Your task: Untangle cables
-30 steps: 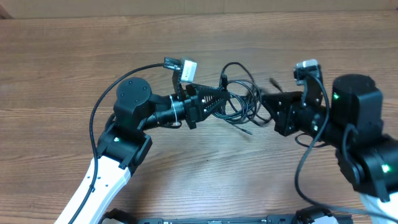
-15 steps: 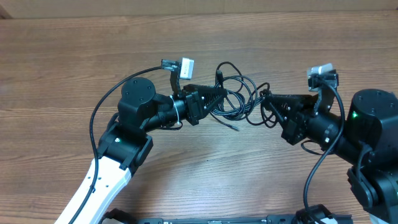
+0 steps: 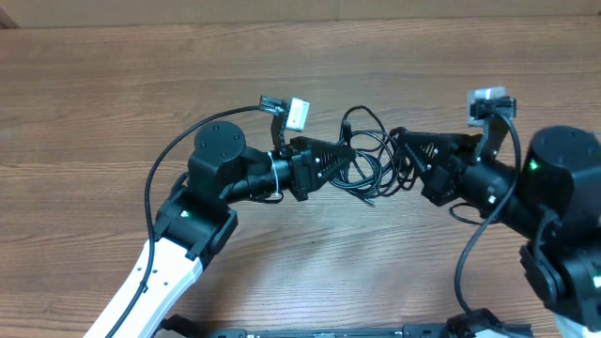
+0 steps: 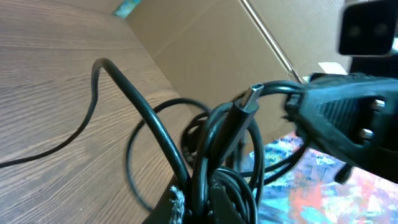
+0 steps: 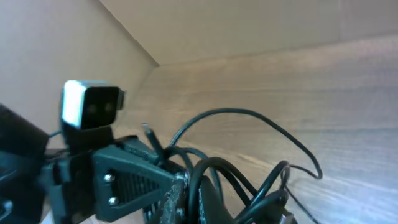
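The cables [image 3: 372,161] are a tangle of thin black cords held between the two grippers above the wooden table. My left gripper [image 3: 349,157] is shut on strands at the tangle's left side. In the left wrist view the cords [image 4: 205,155] rise from its jaws [image 4: 208,199], with a silver-tipped plug [image 4: 247,99] pointing up. My right gripper [image 3: 402,143] is shut on strands at the right side. In the right wrist view black loops [image 5: 249,168] leave its jaws [image 5: 189,202], and the left gripper [image 5: 124,177] sits close at the left.
The wooden table [image 3: 113,113] spreads all round. A cardboard wall [image 3: 300,9] runs along the far edge. Each arm's thicker black wire [image 3: 174,155] loops beside its wrist.
The right gripper has risen a little and stayed closed on strands. The left gripper has shifted slightly right with its strands. The bundle is still held between them.
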